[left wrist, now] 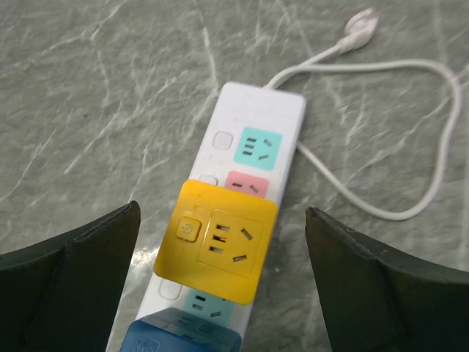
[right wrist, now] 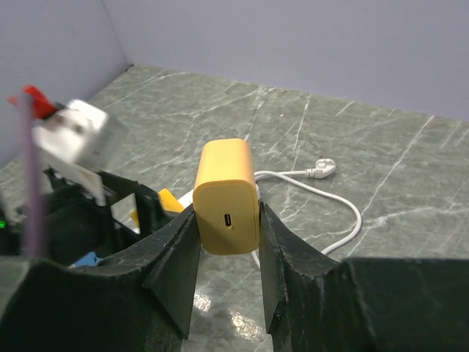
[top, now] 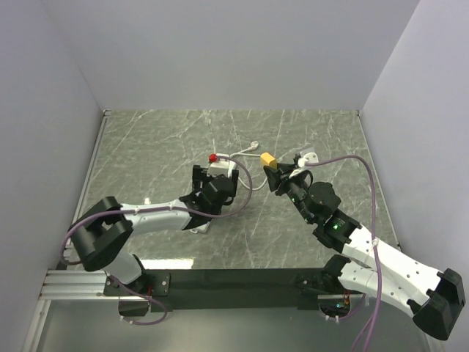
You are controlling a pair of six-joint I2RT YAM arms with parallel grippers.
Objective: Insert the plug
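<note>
Right tool (right wrist: 226, 227) clenches the plug (right wrist: 226, 183) at frame centre; left tool (left wrist: 221, 220) gapes over the strip (left wrist: 260, 110); insertion not yet done.

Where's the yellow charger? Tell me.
The yellow charger is clamped in the right gripper, held near the middle of the table in the top view, just right of the left gripper.
</note>
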